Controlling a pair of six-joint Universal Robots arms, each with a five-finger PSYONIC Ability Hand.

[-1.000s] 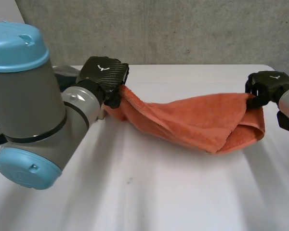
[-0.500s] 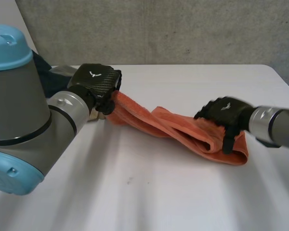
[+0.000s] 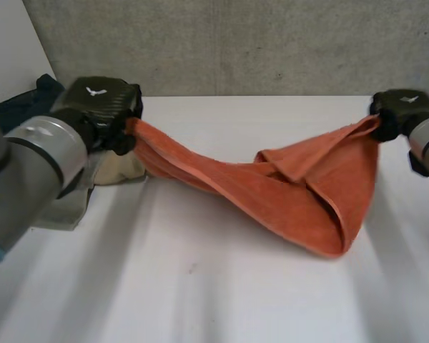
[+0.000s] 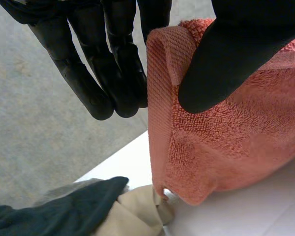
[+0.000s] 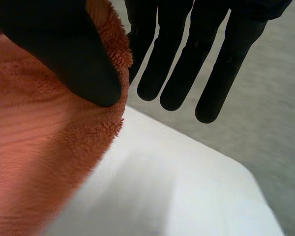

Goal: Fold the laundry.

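Observation:
An orange towel hangs stretched between my two hands, and its low fold sags to the white table right of the middle. My left hand is shut on the towel's left end, raised at the back left. In the left wrist view the thumb pins the towel against the fingers. My right hand is shut on a corner at the far right. In the right wrist view its thumb pinches the towel beside straight fingers.
A pile of other laundry lies at the table's left under my left hand: a dark blue cloth, a beige cloth and a grey cloth. A grey wall stands behind the table. The table's right edge is near my right hand.
My right hand went left to the towel's middle, then swung back right and up with a corner. My left hand drew left, uncovering the pile. The towel now hangs stretched wider.

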